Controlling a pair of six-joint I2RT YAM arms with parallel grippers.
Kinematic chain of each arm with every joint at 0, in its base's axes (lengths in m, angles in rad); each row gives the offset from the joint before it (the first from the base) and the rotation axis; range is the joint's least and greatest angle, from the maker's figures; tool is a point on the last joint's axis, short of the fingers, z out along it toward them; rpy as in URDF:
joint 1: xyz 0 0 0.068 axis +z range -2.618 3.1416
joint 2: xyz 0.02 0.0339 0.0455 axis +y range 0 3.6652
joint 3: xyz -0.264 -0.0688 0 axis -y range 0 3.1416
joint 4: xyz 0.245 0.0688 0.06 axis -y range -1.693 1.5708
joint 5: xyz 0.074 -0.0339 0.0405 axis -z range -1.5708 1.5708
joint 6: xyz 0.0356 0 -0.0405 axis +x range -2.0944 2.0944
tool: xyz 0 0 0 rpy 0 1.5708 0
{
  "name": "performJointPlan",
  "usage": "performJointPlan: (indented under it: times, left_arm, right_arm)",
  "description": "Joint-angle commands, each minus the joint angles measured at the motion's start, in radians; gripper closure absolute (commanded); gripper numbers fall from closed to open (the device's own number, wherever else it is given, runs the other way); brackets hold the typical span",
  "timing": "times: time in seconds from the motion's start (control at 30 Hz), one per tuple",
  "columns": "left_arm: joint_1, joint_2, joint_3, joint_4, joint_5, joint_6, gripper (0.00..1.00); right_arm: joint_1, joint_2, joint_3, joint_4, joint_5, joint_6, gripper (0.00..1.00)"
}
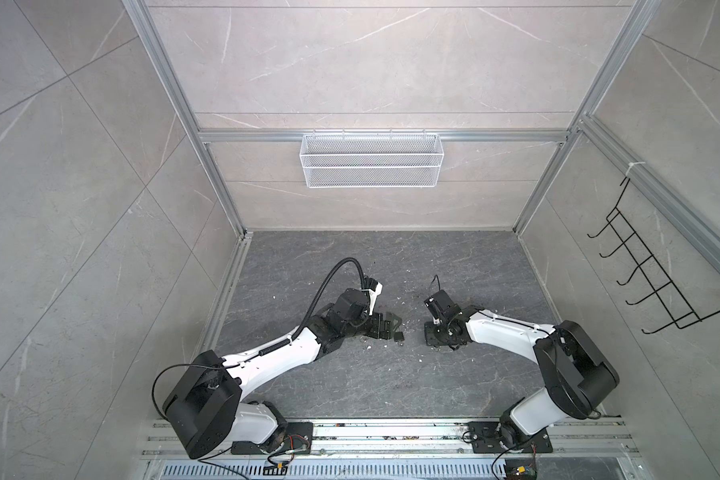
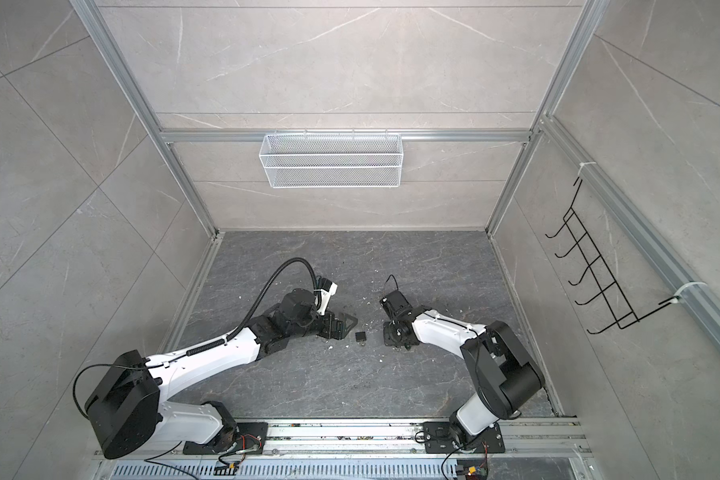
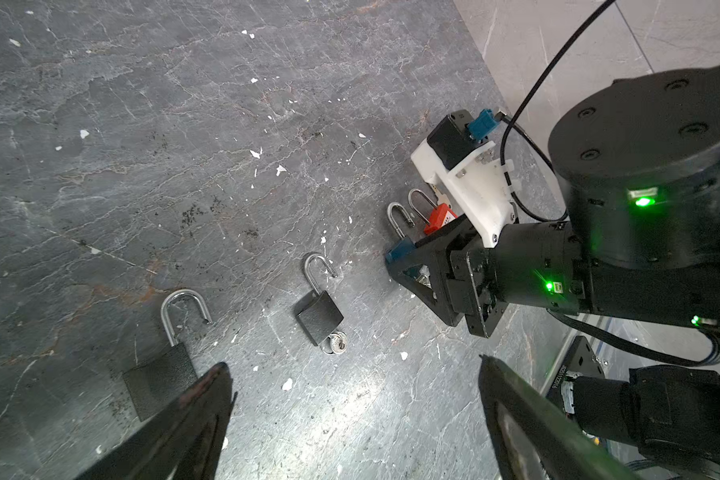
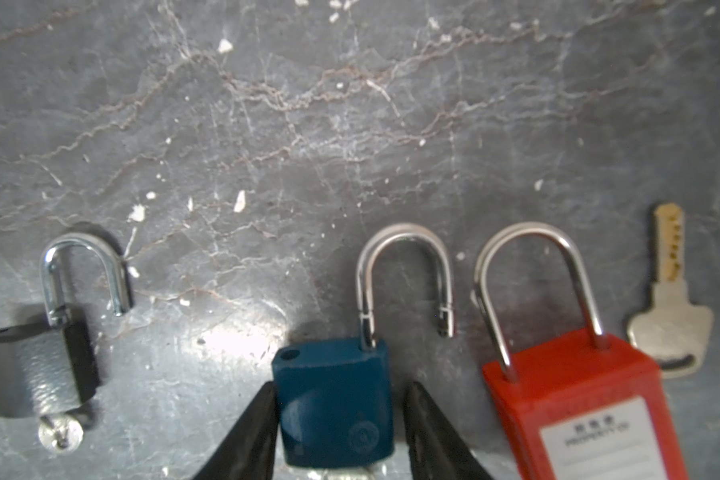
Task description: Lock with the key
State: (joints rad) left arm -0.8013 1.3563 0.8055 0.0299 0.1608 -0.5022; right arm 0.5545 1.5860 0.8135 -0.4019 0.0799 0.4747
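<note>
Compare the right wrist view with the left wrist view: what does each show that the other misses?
Right wrist only: a loose silver key beside the red padlock, plus that padlock's white label. Left wrist only: a second black padlock, shackle open, by the open left gripper, and the right arm from outside. Both: the small black padlock with a key in its base and its shackle open, the blue padlock with open shackle, straddled by the right gripper, and the red padlock.
</note>
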Motion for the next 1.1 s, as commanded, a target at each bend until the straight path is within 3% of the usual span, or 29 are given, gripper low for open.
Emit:
performJointPlan:
  times: [0.0,0.7,1.07]
  left_arm:
    - [0.006,-0.014,-0.008,0.031,0.013,-0.006,0.06]
    - [0.01,-0.004,-0.016,0.038,0.019,-0.004,0.06]
    - [0.013,-0.005,-0.017,0.041,0.019,-0.006,0.07]
  right_arm:
    - [0.006,0.033,0.003,-0.003,-0.004,0.006,0.51]
    - [0.04,0.077,0.034,-0.045,0.043,0.016,0.55]
    - [0.045,0.075,0.034,-0.049,0.04,0.019,0.62]
